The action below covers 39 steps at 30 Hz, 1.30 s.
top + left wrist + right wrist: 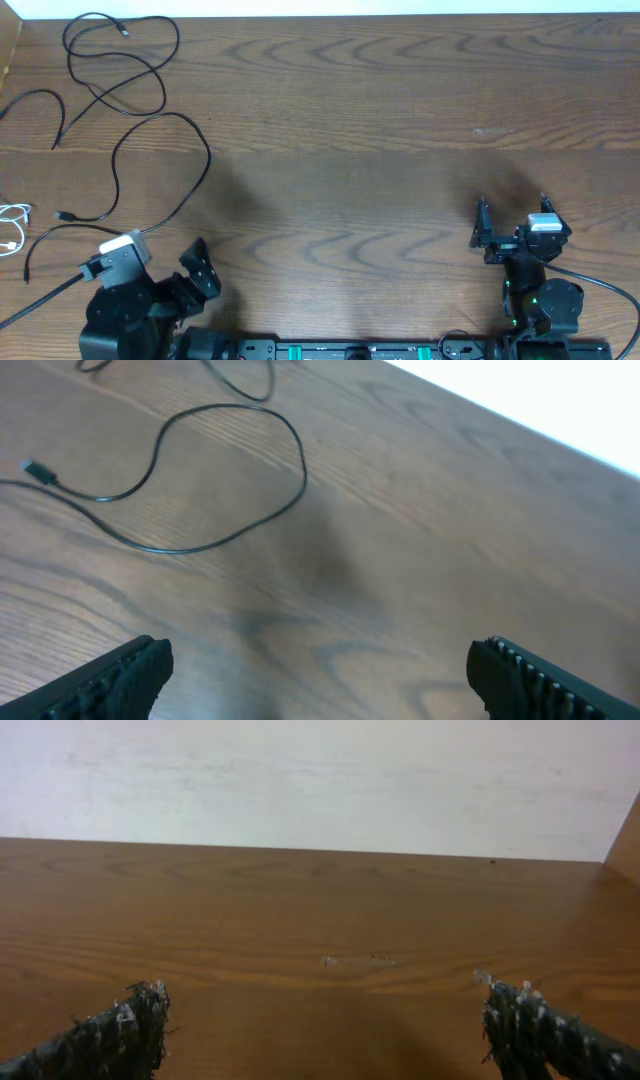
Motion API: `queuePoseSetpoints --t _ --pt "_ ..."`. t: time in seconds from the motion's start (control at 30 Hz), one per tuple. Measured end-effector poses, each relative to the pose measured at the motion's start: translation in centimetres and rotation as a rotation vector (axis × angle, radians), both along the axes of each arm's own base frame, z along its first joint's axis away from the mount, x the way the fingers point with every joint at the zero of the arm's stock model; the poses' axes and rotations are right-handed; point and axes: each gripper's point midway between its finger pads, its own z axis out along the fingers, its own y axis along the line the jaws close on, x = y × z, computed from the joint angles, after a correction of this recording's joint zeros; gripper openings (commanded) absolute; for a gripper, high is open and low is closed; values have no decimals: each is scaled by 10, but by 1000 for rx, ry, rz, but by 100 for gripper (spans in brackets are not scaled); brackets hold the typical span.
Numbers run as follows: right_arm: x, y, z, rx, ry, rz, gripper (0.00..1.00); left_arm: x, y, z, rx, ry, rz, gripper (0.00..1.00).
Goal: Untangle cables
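Note:
Several thin black cables (207, 155) lie in loose loops at the far left of the table, and an upper bunch (108, 90) crosses over itself. A short white cable (12, 226) lies coiled at the left edge. My left gripper (200, 268) is open and empty at the front left, in front of the cables. In the left wrist view its fingers (320, 675) frame bare wood, with one black cable loop (302, 465) and its plug (38, 472) further ahead. My right gripper (512, 206) is open and empty at the front right, far from the cables. The right wrist view (320, 1020) shows no cable.
The wooden table (380, 130) runs to a white wall at the back (320, 780). A small pale scuff (355, 960) marks the wood ahead of the right gripper. The thick black arm wires hang at the front edge.

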Motion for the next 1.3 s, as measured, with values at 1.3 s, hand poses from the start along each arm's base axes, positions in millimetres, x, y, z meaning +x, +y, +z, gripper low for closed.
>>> queuePoseSetpoints --t 1.3 --pt "0 0 0 0 0 0 99 80 -32 -54 223 -549 -318 98"
